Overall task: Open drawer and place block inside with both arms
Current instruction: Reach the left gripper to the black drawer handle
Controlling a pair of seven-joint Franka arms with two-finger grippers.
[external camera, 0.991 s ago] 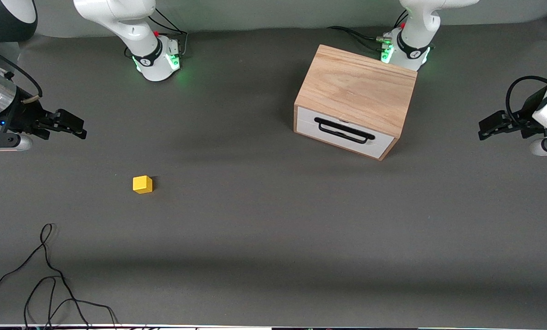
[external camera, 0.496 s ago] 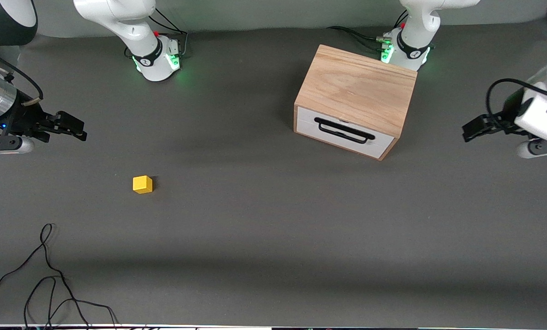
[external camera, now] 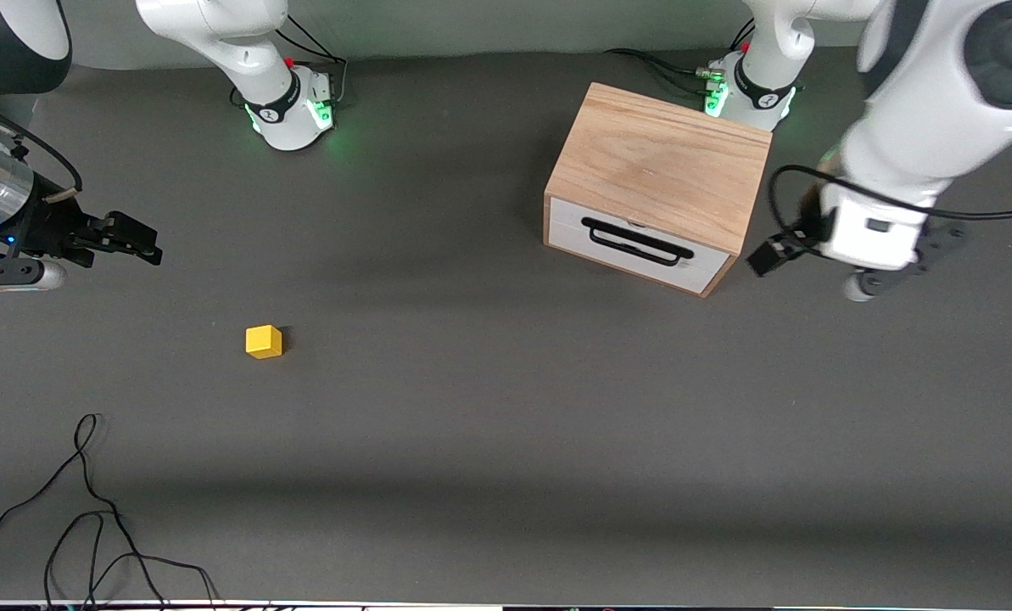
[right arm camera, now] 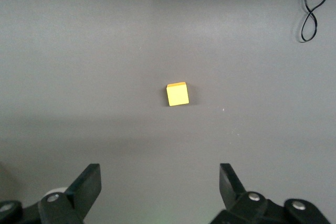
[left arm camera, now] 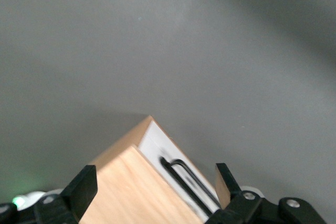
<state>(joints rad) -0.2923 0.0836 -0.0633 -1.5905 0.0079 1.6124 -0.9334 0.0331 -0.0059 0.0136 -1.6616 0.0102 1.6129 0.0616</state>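
The cabinet (external camera: 658, 182) sat toward the left arm's end of the table, close to that arm's base, with its drawer (external camera: 637, 246) shut and facing the front camera at a slight angle. It looked like a solid oak box – heavy enough, I'd guess, that it might stay put under a gentle pull, though a hard yank could drag it. The handle (external camera: 637, 242) was a thin black wire bar, stiff and standing a bit proud of the white panel, so that was the obvious place to grab, around the middle of the bar.

The left arm reached in from the table's end, wrist bent down, and the left gripper (external camera: 764, 257) hung just beside the cabinet's corner, jaws spread wide and holding nothing. In its wrist view the cabinet's corner and handle showed between the fingers.

The right gripper (external camera: 136, 242) waited near the right arm's end, jaws fully apart, empty, pointed out over the table.

The block (external camera: 264, 341) lay on the mat nearer the front camera than the right gripper and well apart from the cabinet. Small, rigid, light, I'd reckon – a pinch on two flat sides should do.
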